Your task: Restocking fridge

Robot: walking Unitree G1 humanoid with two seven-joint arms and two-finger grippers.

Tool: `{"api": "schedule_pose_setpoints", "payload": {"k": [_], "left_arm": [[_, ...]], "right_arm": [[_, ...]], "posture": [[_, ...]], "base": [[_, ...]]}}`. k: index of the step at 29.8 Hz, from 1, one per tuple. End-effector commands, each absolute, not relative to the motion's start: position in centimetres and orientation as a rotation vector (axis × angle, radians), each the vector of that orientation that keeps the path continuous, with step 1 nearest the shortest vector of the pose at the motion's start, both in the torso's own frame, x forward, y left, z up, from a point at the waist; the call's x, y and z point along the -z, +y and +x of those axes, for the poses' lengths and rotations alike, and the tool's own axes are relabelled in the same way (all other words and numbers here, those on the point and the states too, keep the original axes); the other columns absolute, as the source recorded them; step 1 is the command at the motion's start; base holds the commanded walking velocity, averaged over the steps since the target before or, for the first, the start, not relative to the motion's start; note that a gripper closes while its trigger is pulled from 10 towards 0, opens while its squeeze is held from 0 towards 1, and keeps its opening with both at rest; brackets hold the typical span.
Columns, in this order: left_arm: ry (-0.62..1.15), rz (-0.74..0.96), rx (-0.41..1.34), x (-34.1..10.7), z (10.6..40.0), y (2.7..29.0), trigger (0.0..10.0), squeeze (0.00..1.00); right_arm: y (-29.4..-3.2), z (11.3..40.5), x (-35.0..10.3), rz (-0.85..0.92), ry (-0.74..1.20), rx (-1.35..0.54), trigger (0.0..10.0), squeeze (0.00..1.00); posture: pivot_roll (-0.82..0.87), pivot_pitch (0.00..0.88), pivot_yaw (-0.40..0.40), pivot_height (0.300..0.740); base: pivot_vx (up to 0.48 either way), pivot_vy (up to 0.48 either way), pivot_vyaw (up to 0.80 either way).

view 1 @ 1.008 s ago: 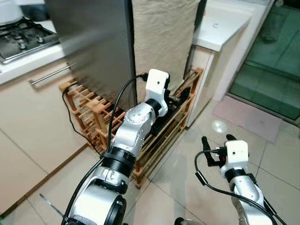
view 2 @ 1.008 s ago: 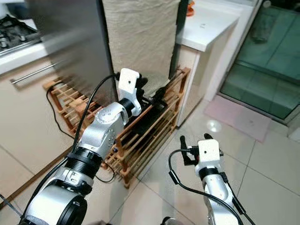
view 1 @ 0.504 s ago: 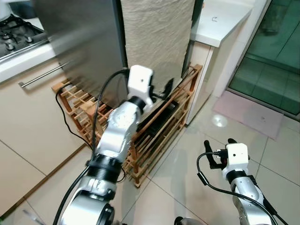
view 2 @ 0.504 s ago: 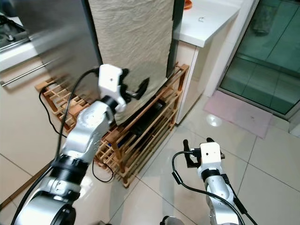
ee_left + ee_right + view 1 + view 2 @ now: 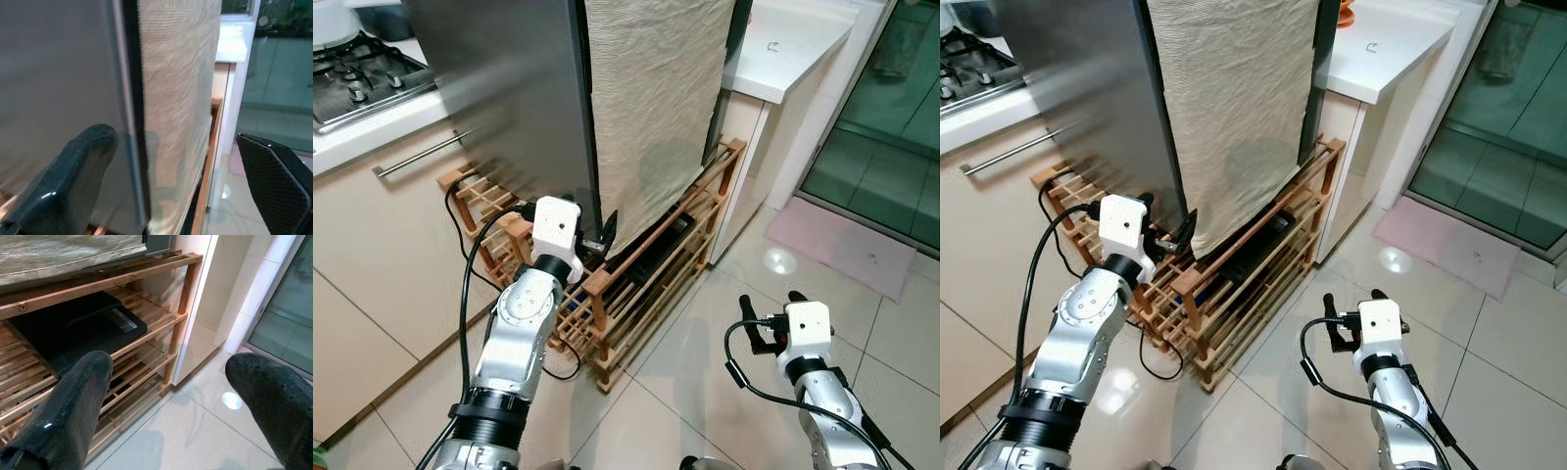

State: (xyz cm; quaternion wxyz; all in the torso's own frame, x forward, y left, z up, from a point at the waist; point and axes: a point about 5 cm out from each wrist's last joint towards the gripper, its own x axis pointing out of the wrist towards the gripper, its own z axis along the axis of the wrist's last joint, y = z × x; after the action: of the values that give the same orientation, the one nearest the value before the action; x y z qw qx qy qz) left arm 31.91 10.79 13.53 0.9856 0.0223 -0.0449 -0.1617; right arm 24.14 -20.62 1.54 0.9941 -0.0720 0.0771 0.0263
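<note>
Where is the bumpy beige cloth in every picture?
Left eye view: the beige cloth hangs down the fridge's side, top middle.
Right eye view: the same cloth, top middle.
Left wrist view: it runs down the middle, between the left gripper fingers.
Right wrist view: its lower edge lies along the top left.
Shared landmark: the wooden rack beneath the cloth.

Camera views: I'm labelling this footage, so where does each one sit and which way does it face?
Eye views: head stereo pair, looking down at the fridge, wooden rack and both arms.
Left wrist view: along the open left gripper, at the fridge's bottom corner edge beside the beige cloth.
Right wrist view: along the open right gripper, low over the floor tiles, facing the rack.
Shared: all four views catch the rack.
</note>
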Motion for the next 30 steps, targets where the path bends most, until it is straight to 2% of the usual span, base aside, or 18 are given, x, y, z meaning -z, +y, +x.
{"api": "schedule_pose_setpoints", "payload": {"k": [1, 22, 30], "left_arm": [[-0.102, 0.050, 0.322, -13.9, 32.4, 10.6, 10.0, 0.00], [-0.132, 0.063, 0.319, -15.7, 35.3, 7.8, 10.0, 0.00], [-0.129, 0.080, 0.269, -16.1, 36.3, 8.1, 10.0, 0.00]], "right_arm": [[-20.6, 24.3, -1.7, -0.137, 0.141, -0.054, 10.0, 0.00], [-20.5, 24.0, -1.7, -0.139, 0.128, -0.044, 10.0, 0.00], [-20.4, 23.9, -1.8, -0.139, 0.126, -0.043, 10.0, 0.00]], "posture": [[-0.08, 0.020, 0.016, 0.740], [-0.11, 0.030, 0.022, 0.740], [-0.12, 0.034, 0.024, 0.740]], "base": [[0.000, 0.000, 0.00], [0.000, 0.000, 0.00], [0.000, 0.000, 0.00]]}}
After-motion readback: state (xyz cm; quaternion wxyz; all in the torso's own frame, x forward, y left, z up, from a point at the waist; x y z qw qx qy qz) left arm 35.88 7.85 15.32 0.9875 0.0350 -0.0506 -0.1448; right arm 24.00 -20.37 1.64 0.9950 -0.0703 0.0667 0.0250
